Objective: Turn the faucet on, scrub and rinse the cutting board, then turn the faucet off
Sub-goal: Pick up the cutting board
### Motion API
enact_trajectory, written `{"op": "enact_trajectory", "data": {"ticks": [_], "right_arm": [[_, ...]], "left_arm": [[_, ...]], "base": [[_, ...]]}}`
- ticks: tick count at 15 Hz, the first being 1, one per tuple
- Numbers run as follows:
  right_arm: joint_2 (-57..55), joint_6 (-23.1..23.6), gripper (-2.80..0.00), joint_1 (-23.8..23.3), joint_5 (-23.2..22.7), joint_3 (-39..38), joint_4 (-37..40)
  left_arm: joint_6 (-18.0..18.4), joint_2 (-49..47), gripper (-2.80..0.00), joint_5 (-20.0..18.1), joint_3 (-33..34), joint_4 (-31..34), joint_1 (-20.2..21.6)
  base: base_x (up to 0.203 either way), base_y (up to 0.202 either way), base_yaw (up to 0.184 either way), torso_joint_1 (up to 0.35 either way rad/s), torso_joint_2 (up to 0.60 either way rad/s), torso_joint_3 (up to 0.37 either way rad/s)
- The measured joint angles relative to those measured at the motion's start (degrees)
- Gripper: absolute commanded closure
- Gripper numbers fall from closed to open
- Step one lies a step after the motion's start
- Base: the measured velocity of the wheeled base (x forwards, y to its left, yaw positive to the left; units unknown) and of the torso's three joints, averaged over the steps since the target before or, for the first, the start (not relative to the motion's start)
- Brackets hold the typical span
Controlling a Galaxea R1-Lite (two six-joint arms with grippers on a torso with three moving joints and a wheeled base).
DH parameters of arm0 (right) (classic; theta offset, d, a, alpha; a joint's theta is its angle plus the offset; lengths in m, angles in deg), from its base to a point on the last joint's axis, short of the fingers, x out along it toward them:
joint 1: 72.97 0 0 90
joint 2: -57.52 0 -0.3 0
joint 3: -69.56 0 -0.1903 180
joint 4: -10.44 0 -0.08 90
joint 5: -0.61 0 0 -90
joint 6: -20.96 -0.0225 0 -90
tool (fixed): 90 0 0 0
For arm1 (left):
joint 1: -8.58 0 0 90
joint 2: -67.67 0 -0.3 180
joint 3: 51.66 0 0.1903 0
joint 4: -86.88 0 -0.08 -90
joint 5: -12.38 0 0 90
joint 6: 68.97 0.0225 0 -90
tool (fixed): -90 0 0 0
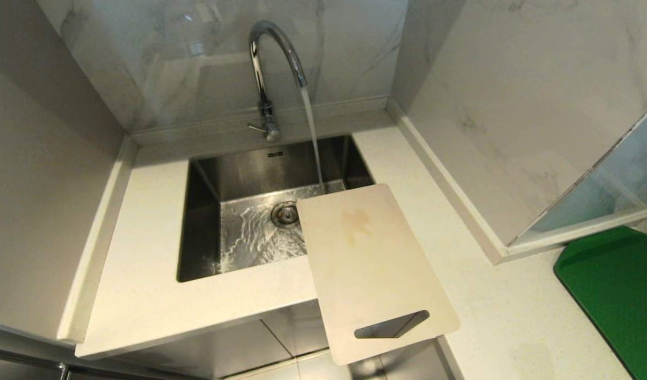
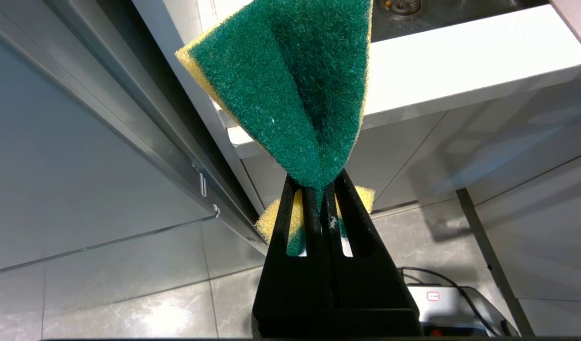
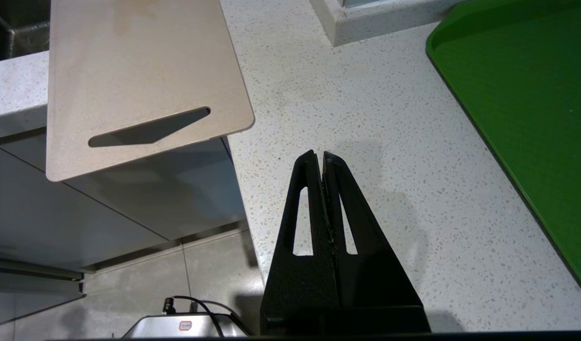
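Observation:
The chrome faucet [image 1: 265, 63] stands behind the sink and runs; a stream of water falls to the sink floor. The cream cutting board [image 1: 368, 264] lies over the sink's front right corner, slot handle jutting past the counter edge, a yellowish stain near its far end; in the right wrist view the cutting board [image 3: 139, 71] shows again. Neither arm shows in the head view. My left gripper [image 2: 319, 187] is shut on a folded green-and-yellow sponge [image 2: 290, 90], held above counter height in front of the counter. My right gripper [image 3: 322, 154] is shut and empty, over the counter to the right of the board.
The steel sink [image 1: 207, 211] has a drain [image 1: 285, 214] with water spreading round it. A green tray [image 1: 616, 285] lies on the counter at the far right. Marble walls close in the back and right. Cabinet fronts and tiled floor lie below the counter edge.

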Motion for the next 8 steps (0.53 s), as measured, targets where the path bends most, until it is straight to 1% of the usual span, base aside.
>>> {"op": "enact_trajectory", "data": {"ticks": [1,3,5,7,8], "right_arm": [[0.00,0.00,0.00,0.12,-0.07,0.03,0.06],[-0.21,-0.89,0.00,0.24,-0.23,2.46,1.03],[-1.91,-4.35,0.00,0.24,0.01,8.01,4.91],[-7.54,-9.12,0.00,0.21,0.49,15.54,9.12],[-11.64,-12.23,0.00,0.18,0.97,19.14,10.54]], "left_arm": [[0.02,0.00,0.00,-0.02,0.00,0.00,0.00],[0.00,0.00,0.00,-0.02,0.00,0.01,0.00],[0.00,0.00,0.00,-0.02,0.00,0.01,0.00],[0.00,0.00,0.00,-0.02,0.00,0.01,0.00],[0.00,0.00,0.00,-0.02,0.00,0.01,0.00]], "base": [[0.000,0.000,0.000,0.000,0.00,0.000],[0.000,0.000,0.000,0.000,0.00,0.000],[0.000,0.000,0.000,0.000,0.00,0.000],[0.000,0.000,0.000,0.000,0.00,0.000],[0.000,0.000,0.000,0.000,0.00,0.000]]}}
